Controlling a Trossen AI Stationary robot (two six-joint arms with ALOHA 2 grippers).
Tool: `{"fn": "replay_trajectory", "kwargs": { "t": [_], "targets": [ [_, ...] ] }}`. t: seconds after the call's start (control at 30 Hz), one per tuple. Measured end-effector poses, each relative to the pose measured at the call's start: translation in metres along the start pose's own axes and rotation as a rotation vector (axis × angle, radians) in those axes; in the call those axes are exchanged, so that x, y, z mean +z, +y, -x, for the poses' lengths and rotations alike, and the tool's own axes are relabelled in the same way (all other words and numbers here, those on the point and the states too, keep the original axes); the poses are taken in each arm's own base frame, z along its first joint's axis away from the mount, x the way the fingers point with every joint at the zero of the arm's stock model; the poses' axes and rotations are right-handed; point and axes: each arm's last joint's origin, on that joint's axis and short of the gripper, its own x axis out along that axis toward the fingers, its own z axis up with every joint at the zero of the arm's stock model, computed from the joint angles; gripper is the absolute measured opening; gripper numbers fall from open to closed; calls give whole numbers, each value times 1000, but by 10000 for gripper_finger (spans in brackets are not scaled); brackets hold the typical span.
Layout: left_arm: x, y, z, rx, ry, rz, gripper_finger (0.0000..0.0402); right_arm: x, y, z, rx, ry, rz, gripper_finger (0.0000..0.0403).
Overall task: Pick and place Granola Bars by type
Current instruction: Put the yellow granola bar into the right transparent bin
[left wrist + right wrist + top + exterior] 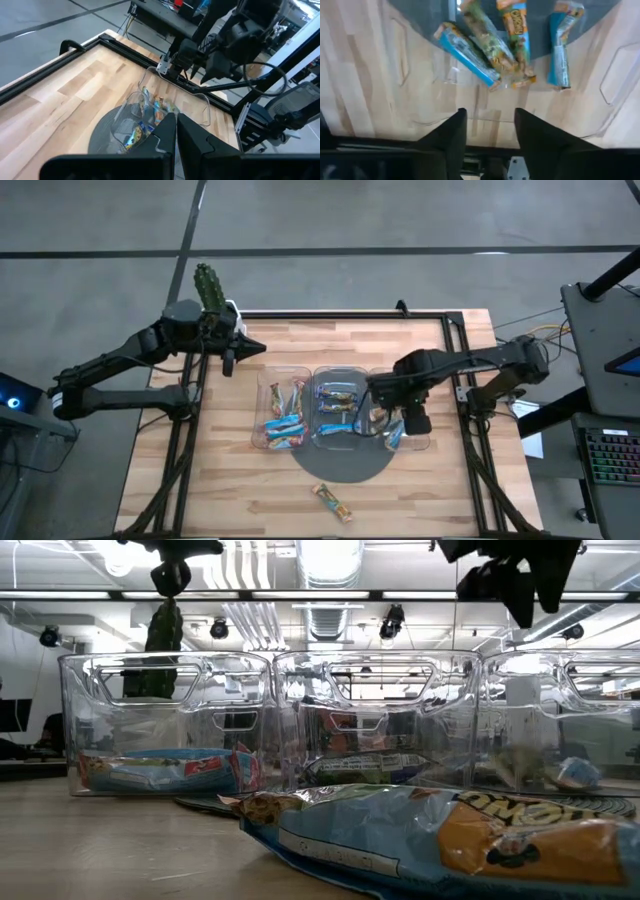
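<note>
The Granola Bars [300, 420] lie mostly inside a clear compartment tray [262, 442] at the centre of the high view: several in its left compartment, several in the middle, a few in the right. One more bar, the stray bar [331, 502], lies alone on the bench [180, 480] near the lower centre of that frame, just below a dark round mat [340, 468] under the tray.

These look light, slim and foil-wrapped, so the skin is likely slick and crinkly while the bar inside gives little. A pinch across the narrow width at mid-length seems safest; the flat sealed ends would probably slip or fold.

In the right wrist view four bars sit fanned together at the top of the frame, some overlapping, so lifting one may drag its neighbour.

The right gripper [490, 125] hangs over the tray's right compartment, fingers parted and grasping nothing. The left gripper [176, 131] waits at the upper left of the high view, above the bench's far corner, clenched on nothing.
</note>
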Motion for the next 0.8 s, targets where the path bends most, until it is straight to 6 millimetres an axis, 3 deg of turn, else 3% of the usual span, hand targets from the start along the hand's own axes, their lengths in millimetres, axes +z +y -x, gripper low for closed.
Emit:
{"fn": "replay_trajectory", "kwargs": {
  "t": [0.2, 0.43, 0.6, 0.8],
  "targets": [
    [3, 0, -4, -11, -23, 50, 0, 0, 0, 5, 0, -89, -32, 190],
    [20, -10, -10, -267, -103, 63, 0, -13, 0, 46, -19, -438, -162, 184],
    [28, -14, -11, -335, -168, 50, 8, -30, -1, 78, 5, -715, -263, 181],
    [29, -16, -14, -368, -162, 48, 57, -46, 1, 108, 24, -989, -165, 192]
  ]
}}
